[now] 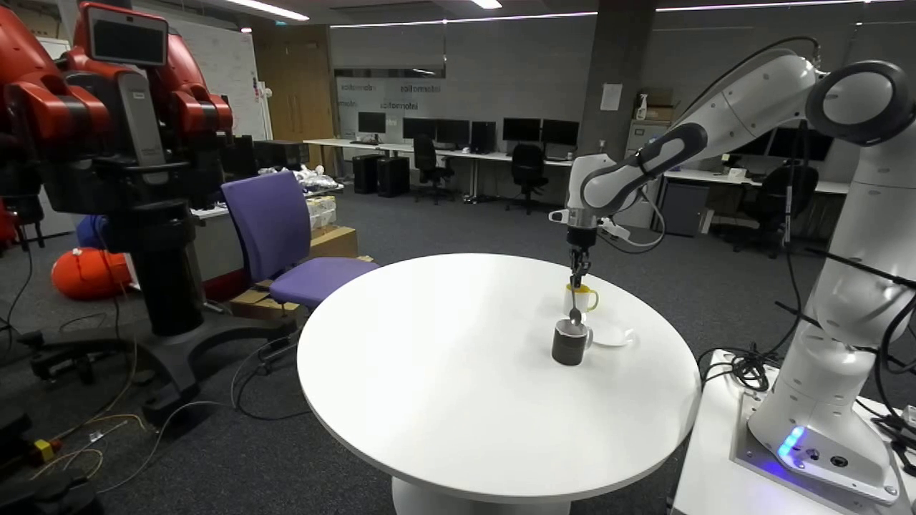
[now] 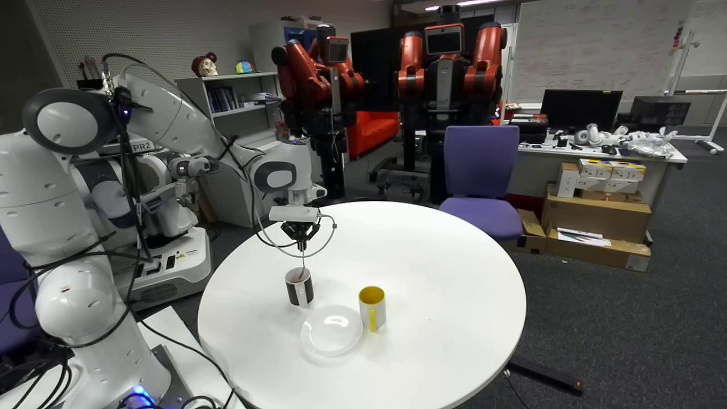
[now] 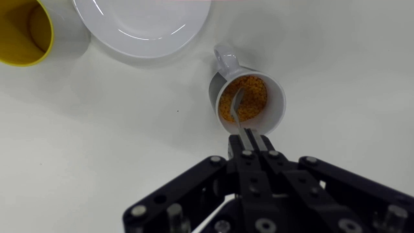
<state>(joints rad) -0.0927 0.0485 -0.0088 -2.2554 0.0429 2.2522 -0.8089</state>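
Observation:
My gripper (image 1: pixel 576 280) is shut on the handle of a metal spoon (image 1: pixel 575 312), which hangs bowl-down. The gripper (image 2: pixel 302 246) and spoon (image 2: pixel 303 262) also show in an exterior view. Under it stands an upright dark-and-white mug (image 1: pixel 569 348), also in an exterior view (image 2: pixel 294 292). In the wrist view, the fingertips (image 3: pixel 250 132) are together and the spoon bowl (image 3: pixel 238 98) is over orange grains (image 3: pixel 255 94) inside the mug (image 3: pixel 274 103). I cannot tell whether the bowl touches the grains. The spoon's upper handle is hidden between the fingers.
A white plate (image 2: pixel 332 332) lies beside the dark mug on the round white table (image 2: pixel 443 341). A white mug with yellow inside and handle (image 2: pixel 372 311) stands by the plate. It also shows in the wrist view (image 3: pixel 68 35). A purple chair (image 1: pixel 268 229) stands at the table's edge.

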